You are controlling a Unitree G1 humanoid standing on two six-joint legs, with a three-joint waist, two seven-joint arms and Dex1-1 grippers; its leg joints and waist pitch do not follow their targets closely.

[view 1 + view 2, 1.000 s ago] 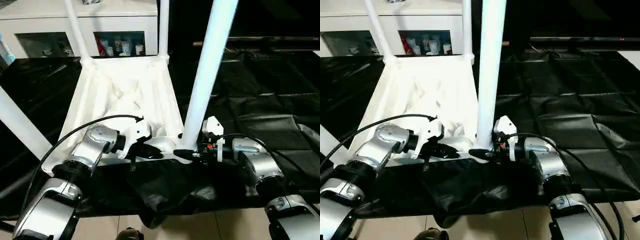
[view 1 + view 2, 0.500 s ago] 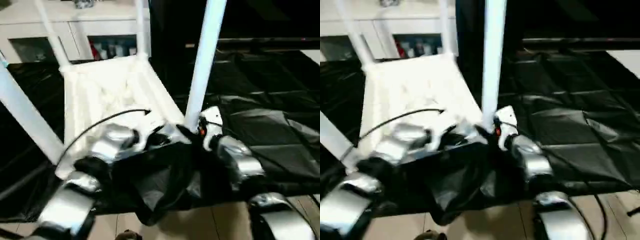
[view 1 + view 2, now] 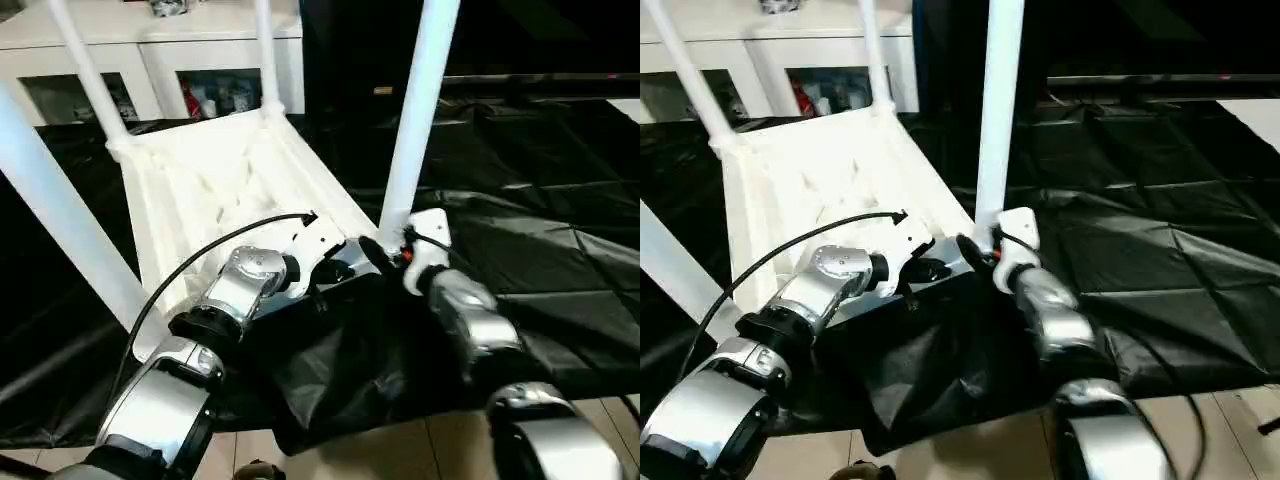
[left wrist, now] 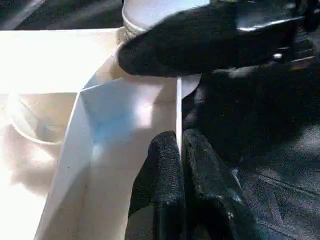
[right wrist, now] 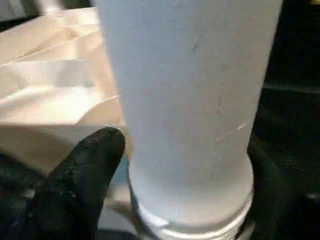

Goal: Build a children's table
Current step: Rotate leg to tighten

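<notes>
The children's table [image 3: 210, 180] lies upside down on black cloth, white, with its legs pointing up. My left gripper [image 4: 181, 150] is shut on the thin rim [image 4: 179, 100] of the top's near edge, close to the near right corner. My right gripper [image 3: 385, 250] stands open around the base of the near right leg [image 3: 415, 120], a black finger [image 5: 85, 175] on either side of the leg's collar. Two far legs [image 3: 85, 70] [image 3: 266, 55] and the near left leg [image 3: 60, 220] stand upright too.
A white cabinet [image 3: 180, 40] with glass doors stands behind the table. Black cloth [image 3: 540, 200] covers the work table to the right and is bunched up at the front [image 3: 330, 380]. Bare floor tiles [image 3: 400, 450] show at the near edge.
The view has shifted. The table top has turned, its near right corner now farther from me, and both grippers have moved with that corner.
</notes>
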